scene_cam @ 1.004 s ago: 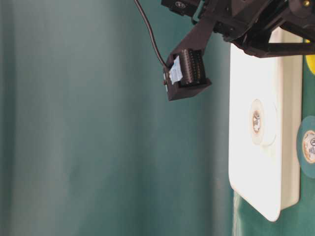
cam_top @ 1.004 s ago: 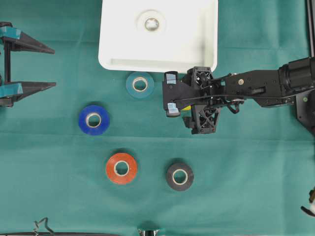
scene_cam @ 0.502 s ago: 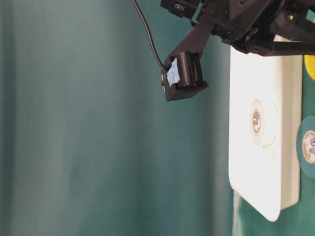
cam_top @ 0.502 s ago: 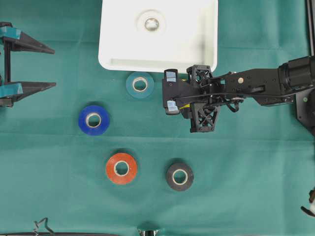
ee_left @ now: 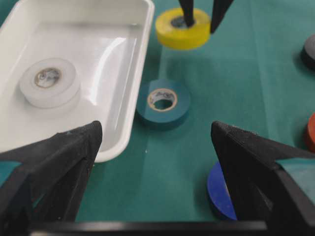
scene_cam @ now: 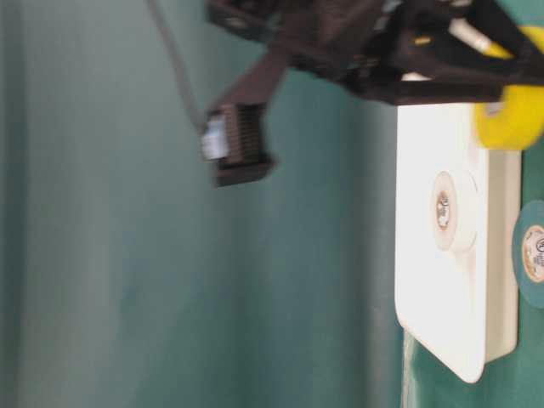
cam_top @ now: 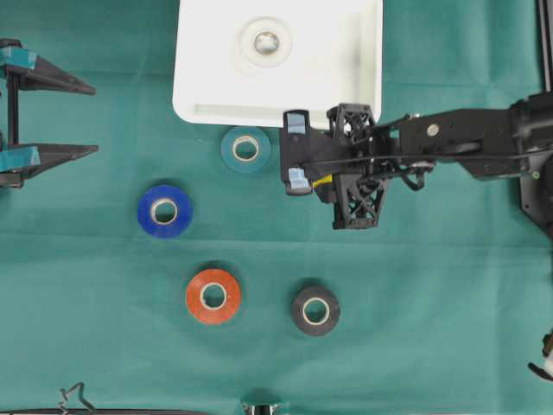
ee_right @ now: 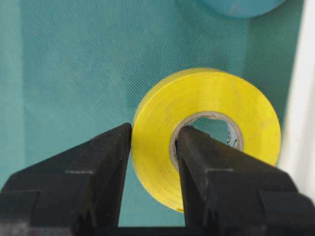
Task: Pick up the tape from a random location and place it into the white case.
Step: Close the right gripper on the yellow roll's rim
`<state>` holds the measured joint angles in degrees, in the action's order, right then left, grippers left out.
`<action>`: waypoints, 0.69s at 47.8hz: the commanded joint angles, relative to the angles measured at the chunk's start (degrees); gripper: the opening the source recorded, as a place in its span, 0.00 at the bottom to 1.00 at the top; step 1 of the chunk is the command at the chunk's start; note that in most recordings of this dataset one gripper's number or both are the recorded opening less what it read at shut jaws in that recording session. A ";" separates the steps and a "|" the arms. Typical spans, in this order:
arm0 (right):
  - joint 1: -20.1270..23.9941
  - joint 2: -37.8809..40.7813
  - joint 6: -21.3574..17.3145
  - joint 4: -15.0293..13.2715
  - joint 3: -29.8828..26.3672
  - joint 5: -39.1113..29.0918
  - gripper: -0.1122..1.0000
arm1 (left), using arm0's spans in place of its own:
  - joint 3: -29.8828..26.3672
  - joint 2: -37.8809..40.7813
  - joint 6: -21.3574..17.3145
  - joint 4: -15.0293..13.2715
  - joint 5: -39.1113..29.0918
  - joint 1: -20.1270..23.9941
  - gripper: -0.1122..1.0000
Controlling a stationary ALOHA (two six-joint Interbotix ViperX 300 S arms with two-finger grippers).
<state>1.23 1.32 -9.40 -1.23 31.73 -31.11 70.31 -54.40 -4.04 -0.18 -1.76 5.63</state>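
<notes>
Because one finger is sitting inside the core and one outside, the right hand (ee_right: 152, 172) is pinching the yellow tape (ee_right: 211, 123) by its wall, seemingly just clear of the tabletop (cam_top: 432, 285) beside the white case (cam_top: 207, 86), while the left hand (ee_left: 157, 172) is hanging spread

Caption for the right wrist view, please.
Right gripper shut on the yellow tape, one finger through its core, over green cloth beside the white case.

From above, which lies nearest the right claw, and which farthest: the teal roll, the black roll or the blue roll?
Measured from the right claw in the overhead view:
1. Teal roll, just to its left beside the white case.
2. Black roll, below it.
3. Blue roll, far left.
</notes>
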 commanded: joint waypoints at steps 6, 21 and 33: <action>0.35 -5.45 0.00 -0.09 -5.01 -6.77 0.39 | -0.53 0.35 0.00 0.00 -0.09 -0.09 0.98; 0.44 -9.84 -0.09 -0.09 -9.76 -15.82 0.38 | -0.53 0.35 0.00 -0.09 -0.35 -0.09 0.98; 0.62 -13.45 -0.09 -0.09 -13.97 -23.29 0.38 | -0.62 0.35 0.00 0.00 -0.35 -0.09 0.98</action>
<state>1.67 -9.84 -9.40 -1.23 20.48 -52.91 70.31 -54.49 -4.04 -0.09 -2.37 5.54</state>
